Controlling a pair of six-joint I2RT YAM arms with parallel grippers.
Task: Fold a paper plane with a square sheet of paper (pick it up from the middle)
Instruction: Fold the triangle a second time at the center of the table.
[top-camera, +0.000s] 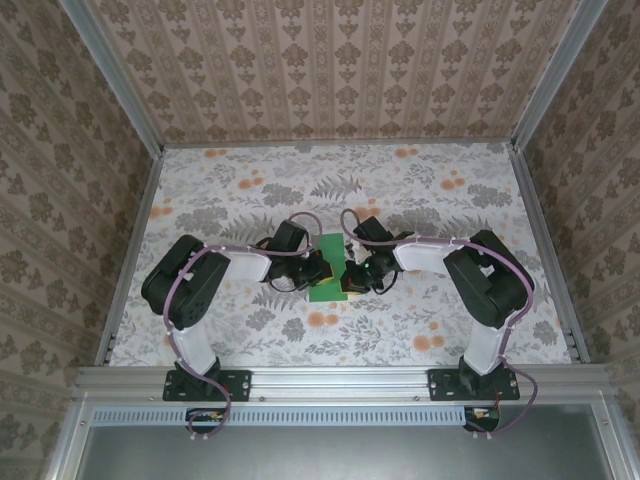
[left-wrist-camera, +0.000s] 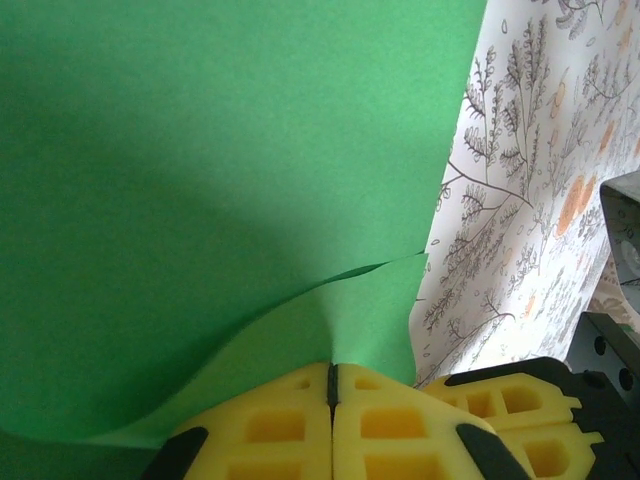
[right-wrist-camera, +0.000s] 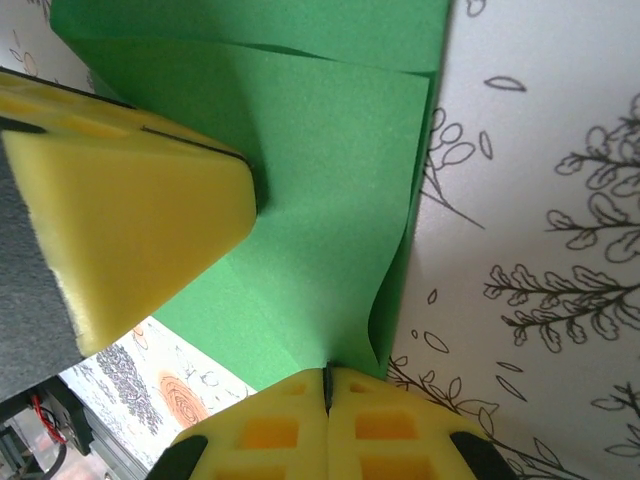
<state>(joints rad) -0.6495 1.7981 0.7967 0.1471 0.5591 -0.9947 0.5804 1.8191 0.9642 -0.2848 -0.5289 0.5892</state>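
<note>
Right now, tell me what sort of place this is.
Most likely a purpose-built robot test cell, not a lived-in room: patterned walls set in a bare aluminium frame, a floral-covered table, and a left arm and a right arm bolted to a rail at its near edge.

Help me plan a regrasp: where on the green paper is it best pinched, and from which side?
Pinch a side edge, coming in low from that side. The paper is a thin sheet, and its curled-up edge probably gives the best lip to pinch. The right gripper is shut on such an edge; the left gripper's closed fingers are on the paper's face, in from the edge.
</note>
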